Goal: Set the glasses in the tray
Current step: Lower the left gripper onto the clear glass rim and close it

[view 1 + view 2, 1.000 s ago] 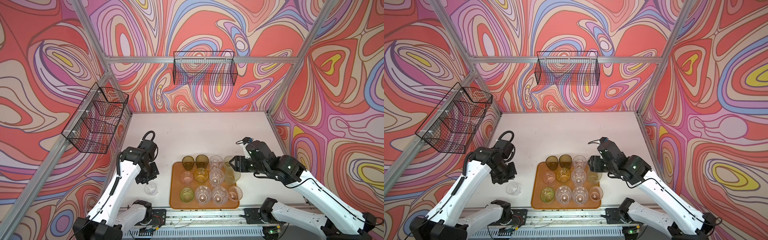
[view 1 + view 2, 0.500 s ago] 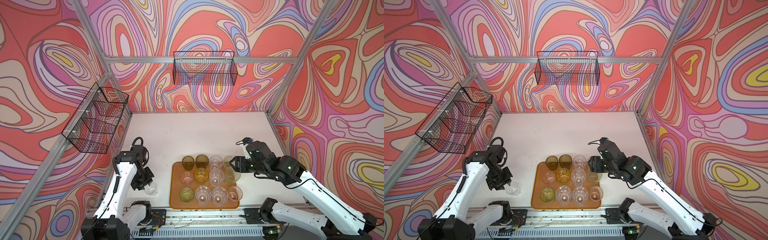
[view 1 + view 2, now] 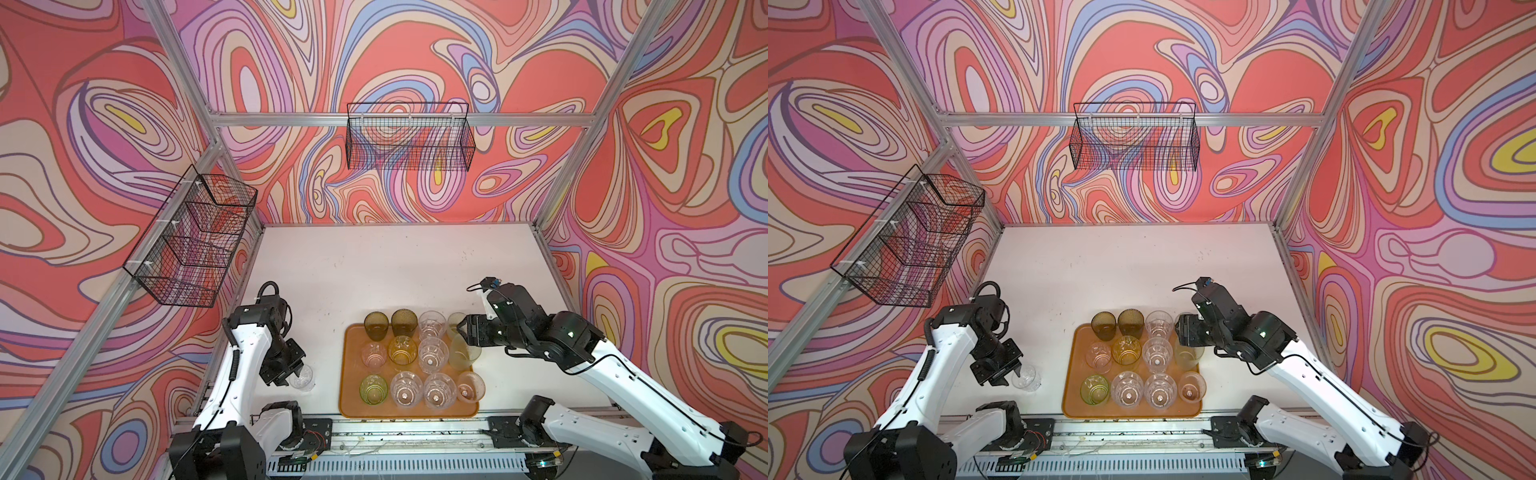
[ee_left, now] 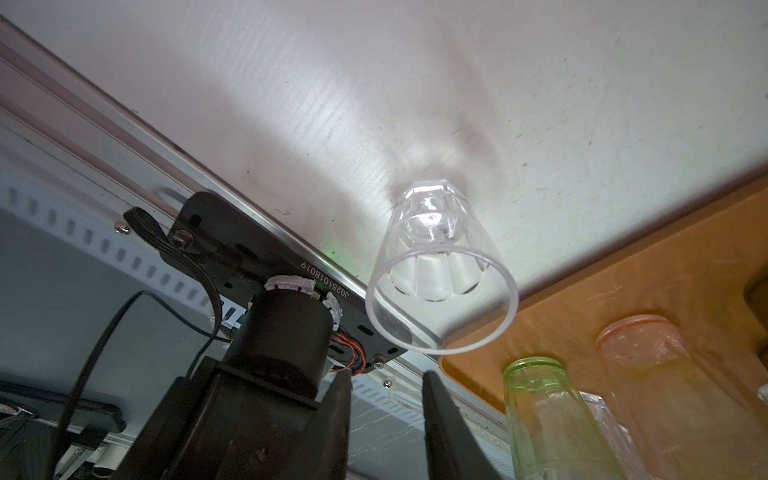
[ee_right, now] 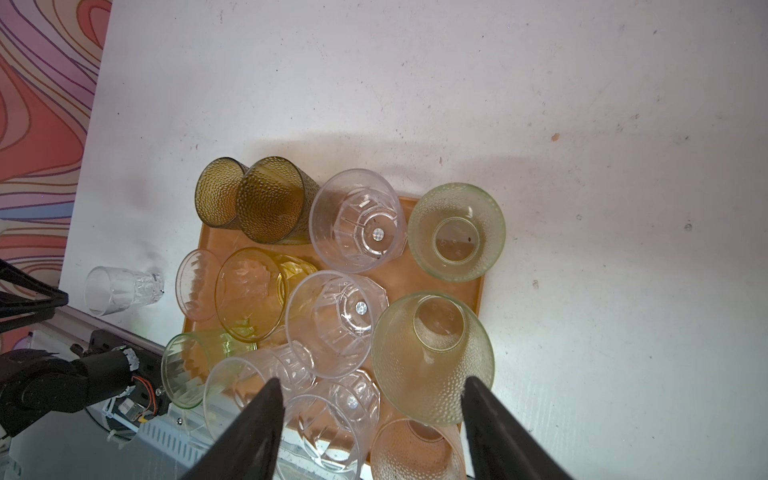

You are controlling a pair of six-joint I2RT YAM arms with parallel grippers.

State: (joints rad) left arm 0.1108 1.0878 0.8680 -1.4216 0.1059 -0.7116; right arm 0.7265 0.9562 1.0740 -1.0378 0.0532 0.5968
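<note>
The orange-brown tray (image 3: 409, 415) (image 3: 1129, 415) lies at the table's front middle and holds several glasses: olive-brown, amber, clear, green and pink. One clear faceted glass (image 3: 302, 377) (image 3: 1026, 377) (image 4: 440, 286) (image 5: 122, 289) stands upright on the table, left of the tray. My left gripper (image 3: 289, 374) (image 4: 386, 376) sits just left of that glass, narrowly open, with nothing between its fingers. My right gripper (image 3: 463, 332) (image 5: 372, 382) hangs wide open over the tray's right side. A pale frosted green glass (image 3: 463, 353) (image 5: 432, 357) stands below it, by one finger.
A second pale green glass (image 5: 456, 230) stands at the tray's far right corner. Black wire baskets hang on the left wall (image 3: 195, 237) and the back wall (image 3: 409, 137). An aluminium rail (image 3: 415, 432) with the arm bases runs along the front edge.
My left arm has swung toward the front edge and brought its gripper down beside the clear glass on the table. The right arm has stayed nearly still.
</note>
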